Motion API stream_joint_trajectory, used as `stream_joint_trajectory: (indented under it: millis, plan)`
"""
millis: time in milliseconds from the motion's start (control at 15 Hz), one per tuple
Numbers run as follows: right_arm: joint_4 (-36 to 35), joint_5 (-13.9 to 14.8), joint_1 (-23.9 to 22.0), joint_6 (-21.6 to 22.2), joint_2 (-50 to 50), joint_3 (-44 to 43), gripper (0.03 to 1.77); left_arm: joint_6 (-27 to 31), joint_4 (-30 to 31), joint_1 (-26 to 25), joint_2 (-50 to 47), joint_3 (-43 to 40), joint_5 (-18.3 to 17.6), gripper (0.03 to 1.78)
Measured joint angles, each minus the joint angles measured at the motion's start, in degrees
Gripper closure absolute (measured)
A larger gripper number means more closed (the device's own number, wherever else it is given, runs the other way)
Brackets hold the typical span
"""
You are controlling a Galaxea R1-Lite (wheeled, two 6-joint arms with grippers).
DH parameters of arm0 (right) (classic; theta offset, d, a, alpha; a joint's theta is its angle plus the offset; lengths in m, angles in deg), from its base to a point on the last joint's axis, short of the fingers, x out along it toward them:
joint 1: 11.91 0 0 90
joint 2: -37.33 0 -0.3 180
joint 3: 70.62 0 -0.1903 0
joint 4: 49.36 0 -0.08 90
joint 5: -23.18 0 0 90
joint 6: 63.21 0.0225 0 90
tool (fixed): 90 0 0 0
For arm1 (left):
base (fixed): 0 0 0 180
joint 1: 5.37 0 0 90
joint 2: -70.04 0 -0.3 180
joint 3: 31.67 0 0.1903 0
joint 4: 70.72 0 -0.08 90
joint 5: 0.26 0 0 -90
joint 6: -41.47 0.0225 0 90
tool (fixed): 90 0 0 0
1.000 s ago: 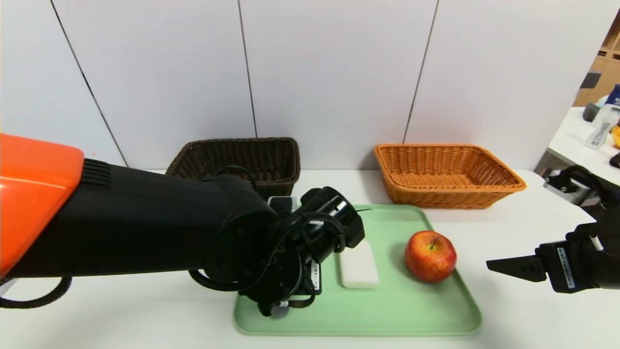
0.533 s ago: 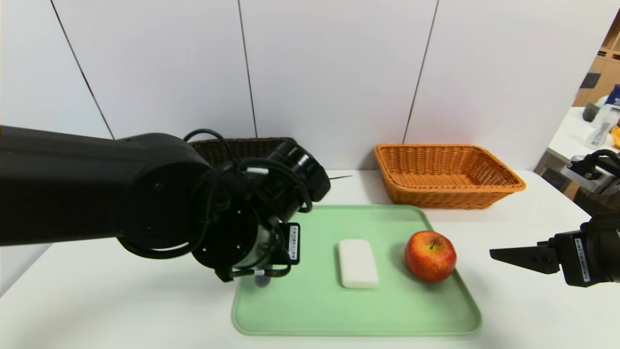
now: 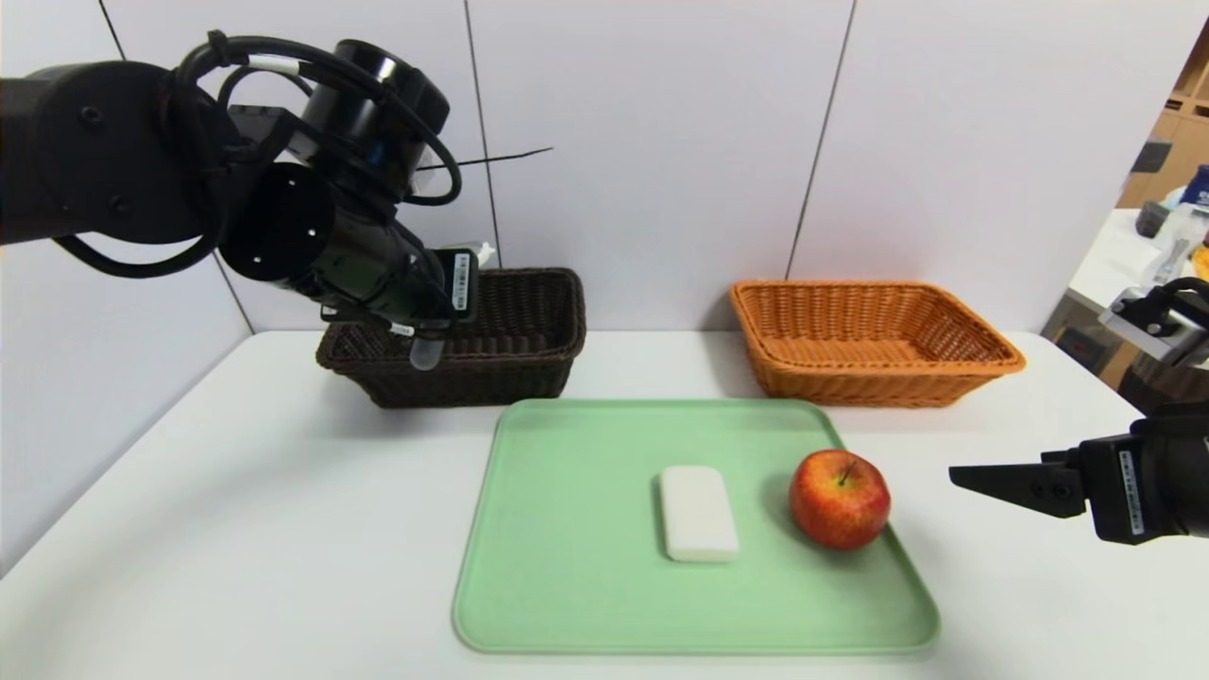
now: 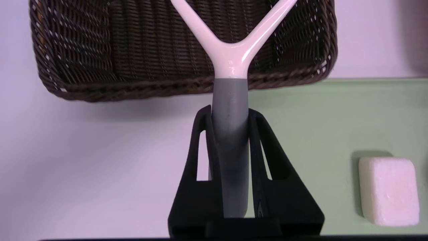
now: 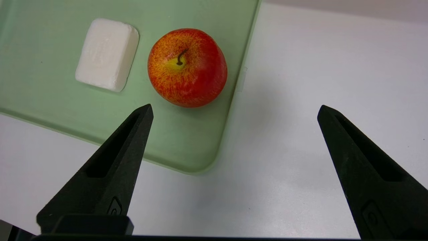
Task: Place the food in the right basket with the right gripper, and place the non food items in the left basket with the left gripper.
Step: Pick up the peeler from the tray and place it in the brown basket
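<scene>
My left gripper is shut on the grey handle of a Y-shaped tool with a white fork. In the head view the left gripper hangs high over the dark brown left basket, and the handle's end pokes out below it. A red apple and a white soap-like block lie on the green tray. My right gripper is open and empty, low over the table just right of the tray, near the apple.
The orange right basket stands at the back right, against the white wall panels. The dark basket looks empty inside. A side table with clutter is at the far right.
My left arm has risen from the tray's left side and swung back and left to above the dark basket, carrying the tool. The right gripper has barely moved.
</scene>
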Motion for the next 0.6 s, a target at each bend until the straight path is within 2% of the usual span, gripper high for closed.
stream_joint_trajectory:
  millis: [267,600]
  plan:
    - [0.0,0.0,0.0,0.0,-0.2,0.2,0.1,4.5,0.0,-5.8,6.2,7.8,-1.1,1.54]
    - [0.0,0.0,-0.4,0.0,-0.3,1.1,0.1,6.0,2.0,-10.3,15.3,14.5,-1.6,1.54]
